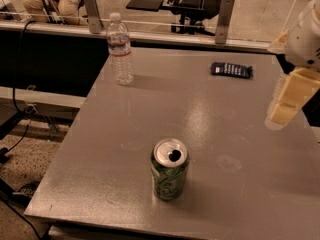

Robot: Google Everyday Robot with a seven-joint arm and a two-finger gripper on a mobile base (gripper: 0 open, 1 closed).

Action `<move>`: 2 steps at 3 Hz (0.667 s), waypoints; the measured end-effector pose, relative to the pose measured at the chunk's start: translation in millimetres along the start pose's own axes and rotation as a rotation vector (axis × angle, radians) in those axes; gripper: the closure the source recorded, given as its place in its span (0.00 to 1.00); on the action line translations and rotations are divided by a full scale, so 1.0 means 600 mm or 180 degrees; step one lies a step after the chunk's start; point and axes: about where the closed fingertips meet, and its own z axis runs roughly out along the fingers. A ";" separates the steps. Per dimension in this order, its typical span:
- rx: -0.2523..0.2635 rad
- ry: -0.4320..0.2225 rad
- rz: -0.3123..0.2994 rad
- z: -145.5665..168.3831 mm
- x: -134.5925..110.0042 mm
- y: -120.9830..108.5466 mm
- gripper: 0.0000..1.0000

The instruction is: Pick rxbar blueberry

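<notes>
The rxbar blueberry (231, 70) is a small flat dark navy wrapper lying on the grey table (200, 129) at the far right. My gripper (285, 111) hangs at the right edge of the camera view, above the table, nearer to me than the bar and to its right. It is apart from the bar and holds nothing that I can see.
A clear water bottle (120, 49) stands upright at the far left of the table. A green soda can (170, 169) stands upright near the front edge, its top opened. A rail with metal posts (225, 14) runs behind the table. Cables hang at the left.
</notes>
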 end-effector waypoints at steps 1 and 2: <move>-0.0026 -0.0023 0.0066 0.049 -0.007 -0.044 0.00; -0.0059 -0.0087 0.0125 0.090 -0.015 -0.095 0.00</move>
